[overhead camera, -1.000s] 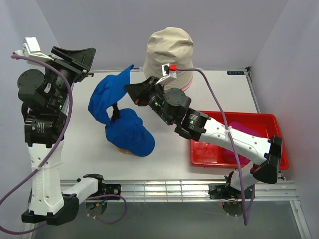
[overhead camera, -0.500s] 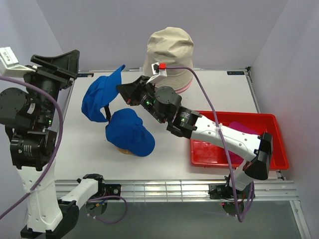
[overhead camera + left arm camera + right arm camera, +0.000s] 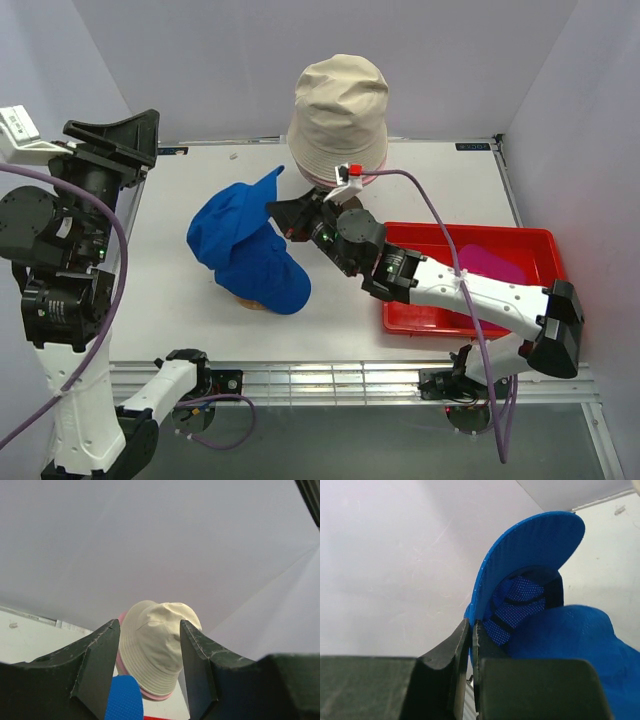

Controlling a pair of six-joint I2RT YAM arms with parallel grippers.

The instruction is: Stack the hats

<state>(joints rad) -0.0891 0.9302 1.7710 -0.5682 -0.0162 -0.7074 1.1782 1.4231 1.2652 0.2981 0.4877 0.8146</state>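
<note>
The right gripper (image 3: 471, 625) was pinched shut on the brim edge of the bright blue cap (image 3: 228, 222), which was held tilted against a second blue crown (image 3: 265, 272) mid-table. The left gripper (image 3: 149, 623) was held wide and empty, high beside the left wall. Bare table (image 3: 470, 180) was seen towards the rear right. At the rear edge, well beyond both grippers, the beige bucket hat (image 3: 338, 110) was stacked over the pink hat (image 3: 368, 179).

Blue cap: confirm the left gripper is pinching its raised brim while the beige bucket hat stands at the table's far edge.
Wrong arm. The right gripper is pinching the blue cap by its raised brim, as the right wrist view shows; the left gripper is open and holds nothing. The beige bucket hat does stand at the far edge.
</note>
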